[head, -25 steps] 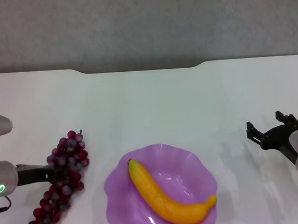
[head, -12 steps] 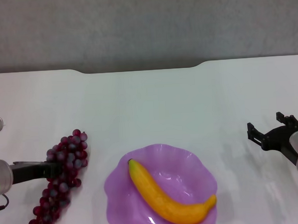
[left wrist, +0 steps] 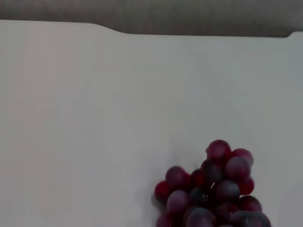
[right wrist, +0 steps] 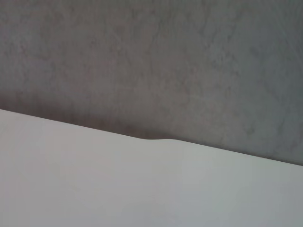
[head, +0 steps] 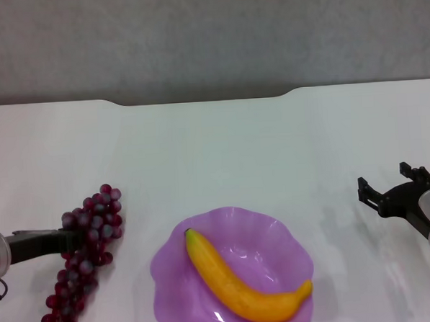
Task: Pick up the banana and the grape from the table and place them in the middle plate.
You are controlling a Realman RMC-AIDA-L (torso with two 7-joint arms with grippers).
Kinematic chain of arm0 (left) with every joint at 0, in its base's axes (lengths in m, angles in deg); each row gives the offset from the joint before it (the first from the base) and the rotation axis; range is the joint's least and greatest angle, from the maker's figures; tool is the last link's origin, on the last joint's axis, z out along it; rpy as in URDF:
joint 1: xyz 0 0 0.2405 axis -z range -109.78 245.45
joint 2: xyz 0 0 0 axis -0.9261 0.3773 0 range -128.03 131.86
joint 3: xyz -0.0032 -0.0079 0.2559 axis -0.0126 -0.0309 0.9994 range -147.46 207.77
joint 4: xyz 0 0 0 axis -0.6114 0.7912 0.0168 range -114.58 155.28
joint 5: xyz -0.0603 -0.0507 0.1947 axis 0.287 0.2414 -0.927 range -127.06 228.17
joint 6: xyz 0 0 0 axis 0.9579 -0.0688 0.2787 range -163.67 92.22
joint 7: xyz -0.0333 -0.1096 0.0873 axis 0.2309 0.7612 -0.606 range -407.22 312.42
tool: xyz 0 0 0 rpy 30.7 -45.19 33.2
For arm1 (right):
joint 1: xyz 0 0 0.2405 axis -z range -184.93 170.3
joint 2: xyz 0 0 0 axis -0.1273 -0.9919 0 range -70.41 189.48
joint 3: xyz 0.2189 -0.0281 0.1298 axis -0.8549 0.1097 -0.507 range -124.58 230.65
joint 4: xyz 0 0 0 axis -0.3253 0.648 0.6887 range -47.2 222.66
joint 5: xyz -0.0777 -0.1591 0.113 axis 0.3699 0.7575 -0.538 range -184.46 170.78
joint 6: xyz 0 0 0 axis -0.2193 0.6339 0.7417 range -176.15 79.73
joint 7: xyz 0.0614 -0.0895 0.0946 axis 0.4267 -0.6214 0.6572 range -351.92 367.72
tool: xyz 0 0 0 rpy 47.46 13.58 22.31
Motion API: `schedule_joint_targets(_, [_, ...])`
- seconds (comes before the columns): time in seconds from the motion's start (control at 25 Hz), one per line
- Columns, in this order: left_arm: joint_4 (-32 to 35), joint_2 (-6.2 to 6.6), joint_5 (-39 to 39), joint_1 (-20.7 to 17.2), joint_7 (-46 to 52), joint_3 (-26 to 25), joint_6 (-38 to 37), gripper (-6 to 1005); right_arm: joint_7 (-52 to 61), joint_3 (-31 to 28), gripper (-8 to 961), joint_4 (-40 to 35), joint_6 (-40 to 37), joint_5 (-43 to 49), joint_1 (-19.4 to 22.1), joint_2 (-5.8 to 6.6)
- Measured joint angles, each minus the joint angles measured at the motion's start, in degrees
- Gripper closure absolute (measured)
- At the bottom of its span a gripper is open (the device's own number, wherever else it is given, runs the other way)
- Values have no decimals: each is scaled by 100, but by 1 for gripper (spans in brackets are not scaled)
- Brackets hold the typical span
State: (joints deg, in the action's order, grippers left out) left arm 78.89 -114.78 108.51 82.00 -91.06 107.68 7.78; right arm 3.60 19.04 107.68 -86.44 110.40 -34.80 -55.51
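My left gripper [head: 66, 239] clamped on the grape [head: 86, 243], a long bunch of dark red-purple beads lying on the smooth white table [head: 222, 153]; the banana [head: 239, 286], glossy yellow curve, in the scalloped purple middle plate [head: 284, 244]; my right gripper [head: 391, 186] apart, idle at the right

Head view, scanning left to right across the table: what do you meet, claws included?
Left claw at the grape → middle plate holding the banana → right claw, out over the bare table.
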Motion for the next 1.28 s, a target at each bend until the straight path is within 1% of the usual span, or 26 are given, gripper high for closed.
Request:
schedule_joint_targets(0.24, [1,1,971,-201,-814,-192,22,771,0,-1,73,0,-2,0,-1,0])
schedule_joint_targets(0.72, [137,14,2446,-638,-1966,-527,203,788,0,-1,76,0,-10,0,3,0])
schedule_joint_targets(0.92, [483,1,2922,-776,-2397,-671,600,787,0,-2,76,0,-10,0,5,0])
schedule_joint_targets(1.04, [758,6,3302,-933,-2677,-721,872,787,0,-2,76,0,-9,0,7,0])
schedule_joint_targets(1.08, [975,7,3413,-1041,-2782,-782,1055,787,0,-1,76,0,-9,0,7,0])
schedule_joint_targets(1.12, [975,7,3413,-1041,-2782,-782,1055,789,0,1,76,0,-9,0,7,0])
schedule_joint_targets(1.28, [1525,15,3427,-1222,-2813,-815,1547,797,0,6,76,0,-8,0,8,0])
